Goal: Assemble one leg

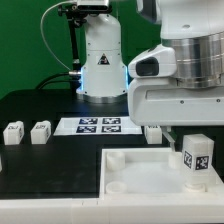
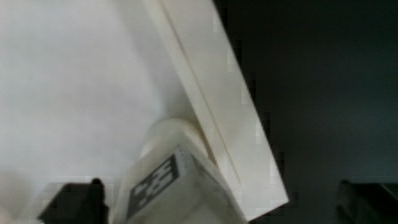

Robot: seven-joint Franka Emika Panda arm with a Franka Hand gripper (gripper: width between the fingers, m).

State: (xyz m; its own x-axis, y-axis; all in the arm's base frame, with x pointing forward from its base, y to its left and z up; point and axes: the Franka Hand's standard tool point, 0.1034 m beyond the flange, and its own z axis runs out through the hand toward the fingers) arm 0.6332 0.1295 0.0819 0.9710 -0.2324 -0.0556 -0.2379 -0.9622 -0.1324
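Note:
A leg point(image 1: 197, 160), a small white peg with a black-and-white tag, stands upright at the right near corner of the large white tray-like part point(image 1: 135, 165). My gripper point(image 1: 195, 150) straddles it from above. In the wrist view the leg point(image 2: 164, 180) sits over a round corner socket point(image 2: 178, 135) beside the tray's rim point(image 2: 214, 80). The dark fingers point(image 2: 75, 202) stand apart from it on both sides, so the gripper point(image 2: 221, 205) is open. Whether the leg's foot is seated in the socket is hidden.
Two more legs point(image 1: 13, 133) point(image 1: 41, 131) stand on the black table at the exterior view's left. A third point(image 1: 152, 132) is partly hidden behind my hand. The marker board point(image 1: 98, 125) lies behind the tray, with the arm's base point(image 1: 100, 65) beyond it.

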